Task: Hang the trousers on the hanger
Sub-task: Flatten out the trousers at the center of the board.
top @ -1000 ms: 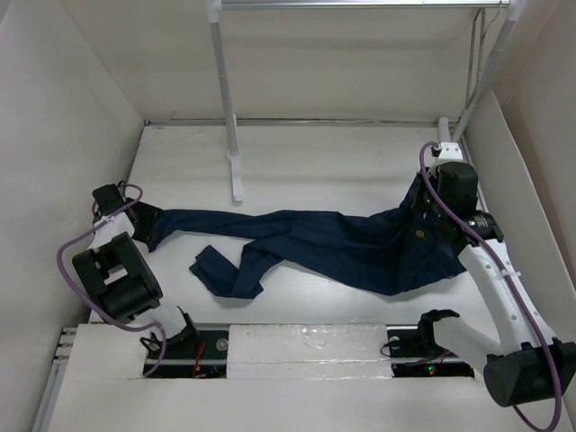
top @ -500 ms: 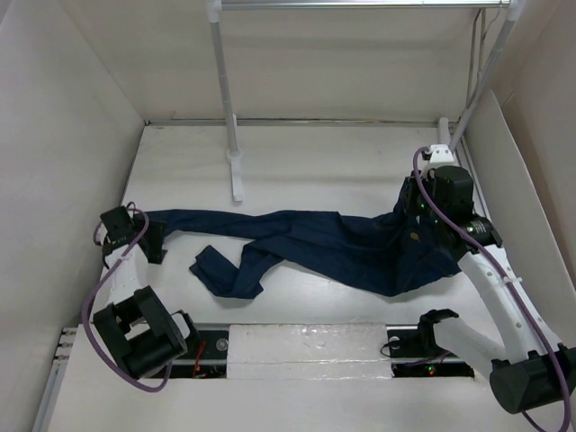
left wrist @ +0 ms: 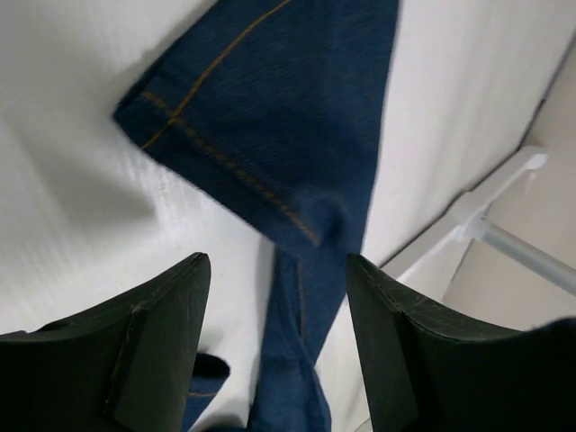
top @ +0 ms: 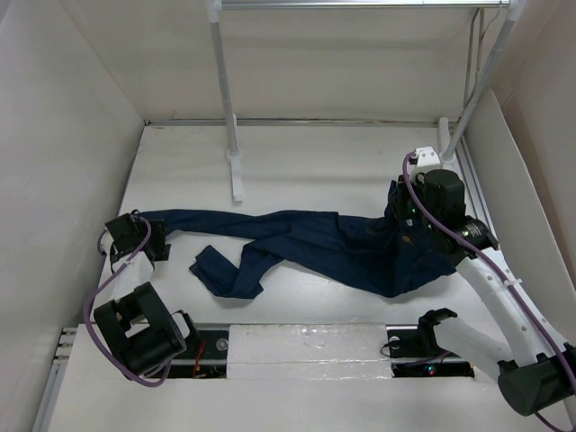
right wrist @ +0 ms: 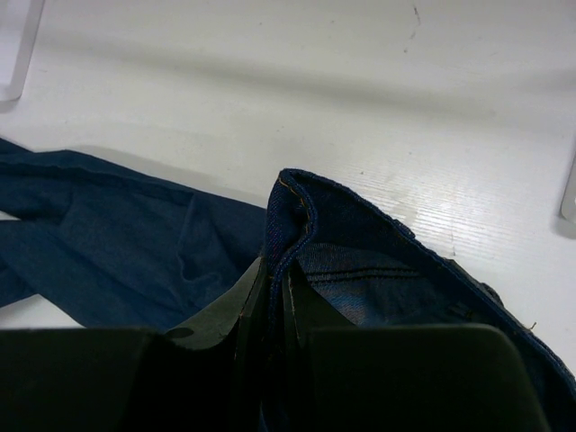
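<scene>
The trousers (top: 333, 247) lie stretched across the table, one leg end at the left, the other leg folded back near the middle. My left gripper (top: 153, 241) is open just beside the left leg end; in the left wrist view the hem (left wrist: 261, 126) lies ahead of the open gripper (left wrist: 274, 270) and the leg runs between its fingers. My right gripper (top: 402, 211) is shut on the trousers' waistband (right wrist: 297, 216), pinched between the jaws of the gripper (right wrist: 274, 283). A thin grey wire, perhaps the hanger (top: 470, 63), hangs at the far right by the slanted pole.
A white rack pole (top: 224, 90) stands on a foot (top: 238, 180) at the back middle. A slanted pole (top: 484, 76) rises at the back right, and a metal rail (top: 360, 4) runs across the top. White walls close both sides.
My left gripper is still open by the leg end and has shifted a little toward the near edge. My right gripper has shifted a little left with the waistband.
</scene>
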Controlling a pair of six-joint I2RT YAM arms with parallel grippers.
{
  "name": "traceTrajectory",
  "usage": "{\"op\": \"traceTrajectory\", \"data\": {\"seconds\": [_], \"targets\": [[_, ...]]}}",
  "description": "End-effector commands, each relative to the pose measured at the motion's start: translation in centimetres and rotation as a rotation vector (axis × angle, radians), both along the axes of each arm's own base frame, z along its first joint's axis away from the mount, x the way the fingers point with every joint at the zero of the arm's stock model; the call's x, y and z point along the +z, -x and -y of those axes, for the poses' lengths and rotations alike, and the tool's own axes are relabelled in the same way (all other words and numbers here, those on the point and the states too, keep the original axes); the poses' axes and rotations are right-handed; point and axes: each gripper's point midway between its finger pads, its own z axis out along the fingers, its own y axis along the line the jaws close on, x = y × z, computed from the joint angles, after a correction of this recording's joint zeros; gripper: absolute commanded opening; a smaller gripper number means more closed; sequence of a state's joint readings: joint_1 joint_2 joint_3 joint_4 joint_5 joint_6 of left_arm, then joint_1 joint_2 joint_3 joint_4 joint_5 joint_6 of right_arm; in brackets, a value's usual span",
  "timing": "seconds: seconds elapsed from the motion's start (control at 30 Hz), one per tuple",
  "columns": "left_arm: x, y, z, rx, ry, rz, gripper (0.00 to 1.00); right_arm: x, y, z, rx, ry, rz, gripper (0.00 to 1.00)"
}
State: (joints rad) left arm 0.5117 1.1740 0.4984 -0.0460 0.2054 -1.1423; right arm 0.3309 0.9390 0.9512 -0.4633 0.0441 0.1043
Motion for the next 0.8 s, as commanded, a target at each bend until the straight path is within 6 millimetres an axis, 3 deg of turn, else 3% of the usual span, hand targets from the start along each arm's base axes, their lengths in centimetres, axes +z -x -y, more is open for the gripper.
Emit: {"op": "traceTrajectory", "data": {"seconds": [0.0,0.2,0.33,0.5,0.6,0.63,0.67,0.77], "targets": [[3.0,-1.7,-1.2,0.001,-0.082,0.122,0.56,1.3,-0.4,-0.7,0.028,-0.011,0.049,0.0],[1.9,-1.8,-2.8,0.019,-0.13,0.095,0.56,1.1,-0.4,-1.0,0.04,-0.016,0.03,0.0],[2.6,-3.7,-4.0,0.008,-0.158,0.106,0.48,1.0,-0.3,-0.8,0.032,-0.008,0.018,0.0],[1.6,-4.4,-4.4,-0.033,-0.142,0.031,0.41,0.9,-0.1,0.3,-0.004,-0.002,0.009,0.0],[1.0,-3.9,-4.6,-0.03,-0.167,0.013,0.26,1.0,0.0,0.9,-0.025,-0.006,0.014,0.0],[0.9,-3.8,-4.8,-0.033,-0.181,0.007,0.09,1.1,0.0,1.3,-0.04,-0.006,0.017,0.0],[0.9,-3.7,-4.8,-0.036,-0.185,-0.001,0.0,1.3,-0.2,1.8,-0.06,-0.006,0.026,0.0],[2.6,-4.6,-5.6,-0.064,-0.225,-0.008,0.0,1.7,-0.1,3.8,-0.125,0.02,0.021,0.0]]}}
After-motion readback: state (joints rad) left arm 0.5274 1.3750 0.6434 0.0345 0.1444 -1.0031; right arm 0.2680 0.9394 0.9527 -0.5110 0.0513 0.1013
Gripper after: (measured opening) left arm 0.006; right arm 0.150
